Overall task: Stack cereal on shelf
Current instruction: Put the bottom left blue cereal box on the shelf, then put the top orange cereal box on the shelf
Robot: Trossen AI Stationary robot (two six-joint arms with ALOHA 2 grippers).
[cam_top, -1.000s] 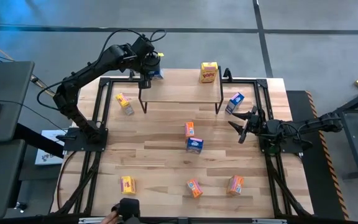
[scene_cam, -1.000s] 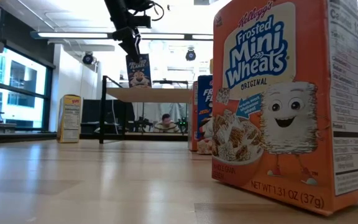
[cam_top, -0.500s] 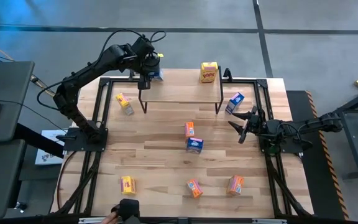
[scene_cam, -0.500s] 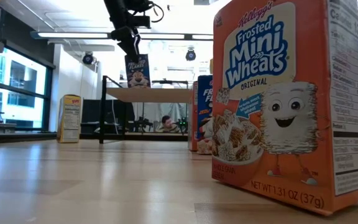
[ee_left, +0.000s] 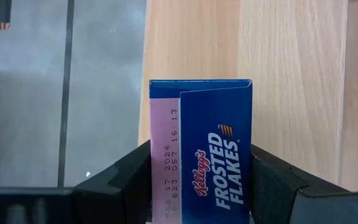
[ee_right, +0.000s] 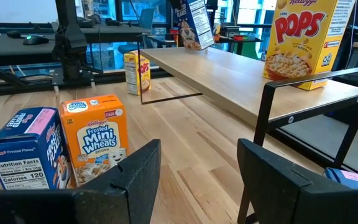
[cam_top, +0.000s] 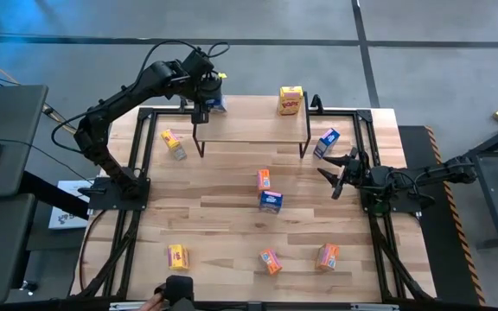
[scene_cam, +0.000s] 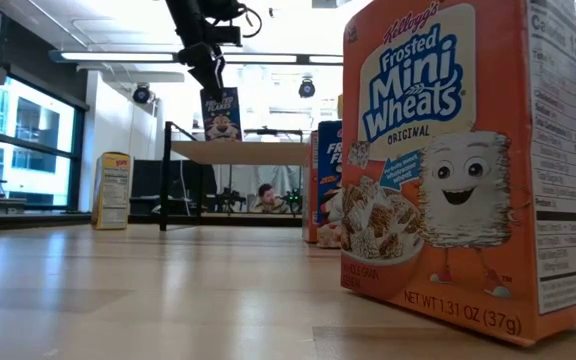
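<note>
Left gripper (cam_top: pixel 203 105) at the shelf's (cam_top: pixel 258 128) far-left corner, jaws clamped on the sides of a blue box (ee_left: pixel 201 168) of Frosted Flakes; the grip is taken near the box's top, presumably so the base can meet the plank first; the box hangs over the plank's end, close to an edge, which would leave the rest of the plank free for more boxes. Right gripper (cam_top: pixel 337 174) waits well above the table at the right side, jaws apart and empty, near another blue box (cam_top: pixel 327 142) lying by the shelf's right legs. A yellow box (cam_top: pixel 290 100) stands upright on the shelf at its far-right end; the rest of the cereal is scattered on the table (cam_top: pixel 232 233).

The high view alone gives the full layout; the low and right wrist views show the height of the held box, its base at or just above the plank (contact cannot be judged); the left wrist view alone shows the fingers (ee_left: pixel 120 180) pressing both sides of the box; the right wrist view shows its own jaws parted, and the shelf from the side, with the yellow box on it.
</note>
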